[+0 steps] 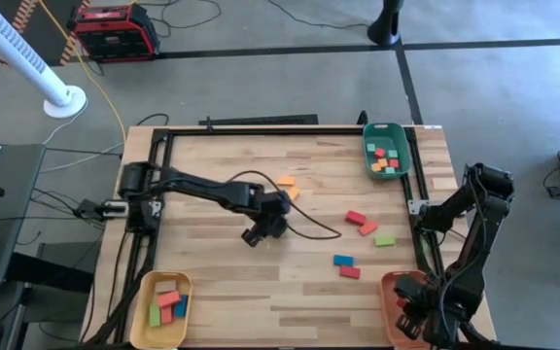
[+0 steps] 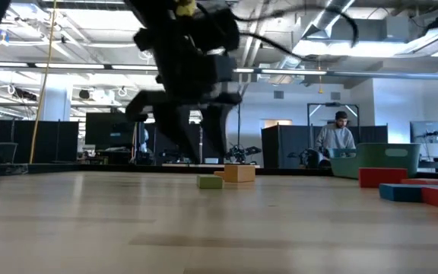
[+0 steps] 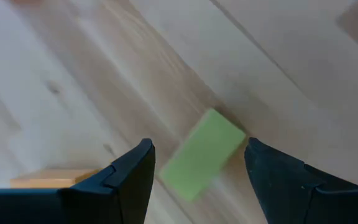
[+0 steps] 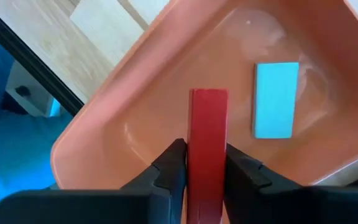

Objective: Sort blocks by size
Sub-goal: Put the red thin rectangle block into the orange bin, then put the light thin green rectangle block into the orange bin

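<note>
My left gripper (image 1: 258, 233) hangs open over the middle of the table. In the left wrist view its fingers stand either side of a green block (image 3: 202, 154) that lies flat on the wood, apart from both. A tan-orange block (image 3: 48, 179) lies beside it; both show in the low view (image 2: 210, 182) (image 2: 239, 173). My right gripper (image 1: 411, 307) is shut on a red block (image 4: 207, 124) over the orange tray (image 4: 135, 93) at the near right corner. A teal-blue block (image 4: 275, 99) lies in that tray. My right gripper pinches the red block's two long sides (image 4: 207, 163) between its two fingers, at the block's near end. The block runs forward along the fingers and sticks out past their tips over the tray's inside. Whether its far end touches the tray floor, I cannot tell.
Loose blocks lie on the table's right half: two orange (image 1: 288, 185), two red (image 1: 362, 223), green (image 1: 385, 239), blue (image 1: 343, 260), red (image 1: 349, 272). A green tray (image 1: 401, 146) with small blocks stands far right, a yellow tray (image 1: 154, 284) with blocks near left. A person (image 2: 337, 137) stands beyond the table.
</note>
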Controlling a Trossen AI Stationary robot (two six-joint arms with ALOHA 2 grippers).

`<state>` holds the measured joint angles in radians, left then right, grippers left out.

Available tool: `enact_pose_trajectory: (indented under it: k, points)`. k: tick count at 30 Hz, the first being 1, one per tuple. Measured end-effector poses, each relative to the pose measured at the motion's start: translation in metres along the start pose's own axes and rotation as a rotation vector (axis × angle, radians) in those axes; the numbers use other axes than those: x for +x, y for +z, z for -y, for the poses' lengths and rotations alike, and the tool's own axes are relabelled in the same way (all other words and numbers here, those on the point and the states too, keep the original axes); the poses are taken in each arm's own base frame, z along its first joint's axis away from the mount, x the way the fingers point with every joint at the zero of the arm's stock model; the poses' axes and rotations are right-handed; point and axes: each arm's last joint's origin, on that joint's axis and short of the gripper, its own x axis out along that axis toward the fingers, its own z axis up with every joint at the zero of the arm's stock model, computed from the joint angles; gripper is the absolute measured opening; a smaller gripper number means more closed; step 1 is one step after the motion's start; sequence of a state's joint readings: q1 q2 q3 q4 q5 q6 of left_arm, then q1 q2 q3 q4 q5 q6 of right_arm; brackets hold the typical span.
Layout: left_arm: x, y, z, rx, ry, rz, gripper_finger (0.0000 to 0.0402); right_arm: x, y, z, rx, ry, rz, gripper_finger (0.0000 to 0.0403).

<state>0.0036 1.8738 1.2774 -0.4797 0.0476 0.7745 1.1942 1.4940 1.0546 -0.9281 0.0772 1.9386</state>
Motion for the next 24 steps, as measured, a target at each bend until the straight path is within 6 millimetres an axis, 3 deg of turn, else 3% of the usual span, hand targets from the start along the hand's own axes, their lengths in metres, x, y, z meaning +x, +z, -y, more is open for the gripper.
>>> enact_pose_trajectory:
  k: [9,13,20,24]
  points:
    - [0.036,0.005,-0.009,0.057,-0.154,-0.147,0.0238,0.0,0.0,0.002,0.015,-0.016,0.007,0.012]
    - [0.043,0.007,-0.012,0.066,-0.169,-0.157,0.0232,0.0,0.0,0.002,0.013,-0.018,0.008,0.0147]
    - [0.041,0.007,-0.012,0.086,-0.182,-0.165,0.0162,0.0,0.0,0.002,-0.013,-0.02,0.009,0.0231]
    - [0.041,0.006,-0.011,0.094,-0.189,-0.17,0.0121,-0.003,0.0,0.002,-0.033,-0.024,0.01,0.0246]
